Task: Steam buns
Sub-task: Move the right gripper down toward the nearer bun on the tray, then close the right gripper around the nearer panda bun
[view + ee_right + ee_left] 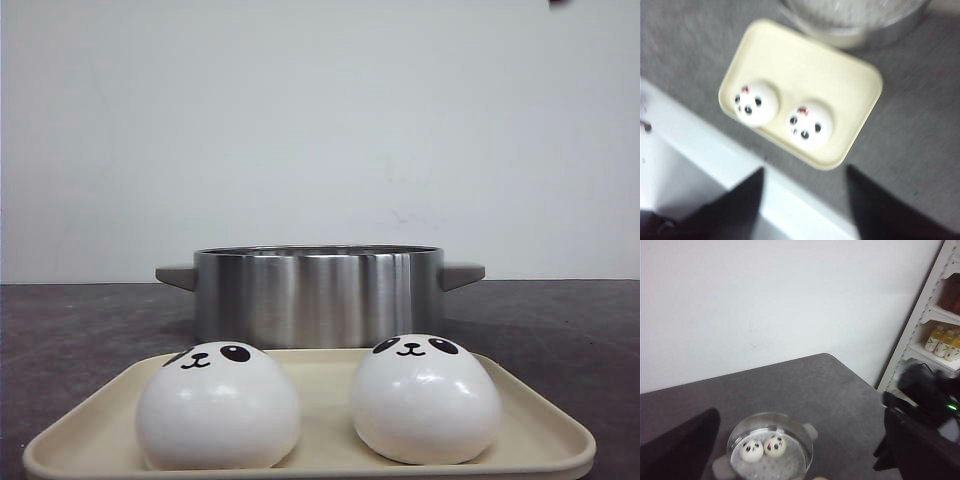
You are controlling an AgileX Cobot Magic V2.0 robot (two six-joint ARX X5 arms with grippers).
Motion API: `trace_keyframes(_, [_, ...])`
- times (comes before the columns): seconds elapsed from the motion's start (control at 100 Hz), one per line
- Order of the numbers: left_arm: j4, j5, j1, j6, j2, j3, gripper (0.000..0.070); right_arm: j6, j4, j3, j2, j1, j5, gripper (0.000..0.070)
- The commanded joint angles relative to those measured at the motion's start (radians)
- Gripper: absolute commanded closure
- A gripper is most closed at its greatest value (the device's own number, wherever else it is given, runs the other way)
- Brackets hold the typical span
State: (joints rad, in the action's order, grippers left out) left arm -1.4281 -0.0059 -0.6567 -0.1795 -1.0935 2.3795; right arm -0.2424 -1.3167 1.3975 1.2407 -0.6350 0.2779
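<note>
Two buns wait on the cream tray at the front of your table: the left bun and the right bun sit side by side, apart from each other, faces tipped up. Just behind the tray stands the steel steamer pot, lid off, which puts each pick close to its drop. From the left wrist view you can see two more buns already inside the pot, touching each other on the perforated insert, so by my reading you are about halfway through loading.

Your left gripper hangs high above the pot with nothing in it; its dark fingers show at either side of the frame, well apart, so read it as spread wide. Your right gripper hovers over the near edge of the tray, its fingers likewise parted and holding nothing, touching neither bun. The right wrist picture is blurred. Of the two arms, the right looks better placed to take a tray bun.
</note>
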Motion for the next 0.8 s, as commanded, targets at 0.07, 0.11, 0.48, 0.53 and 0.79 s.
trace_keyframes(0.07, [-0.055,-0.034,-0.007,-0.039,0.116,-0.097,0.0074,-0.047,0.043,-0.071,0.027,-0.062,0.002,0.0255])
trace_keyframes(0.11, [-0.055,-0.055,-0.007,-0.04,0.148,-0.127,0.0074,-0.068,0.076,-0.107,0.027,-0.079,0.003,0.0251])
trace_keyframes(0.48, [-0.055,-0.182,-0.007,-0.041,0.258,-0.291,0.0074,-0.222,0.359,-0.312,0.098,-0.165,-0.02,0.0232])
trace_keyframes(0.53, [-0.055,-0.183,-0.007,-0.038,0.258,-0.307,0.0074,-0.222,0.37,-0.312,0.127,-0.177,-0.019,0.0231])
trace_keyframes(0.79, [-0.055,-0.183,-0.007,-0.038,0.258,-0.371,0.0074,-0.222,0.335,-0.312,0.28,-0.249,-0.076,0.0231])
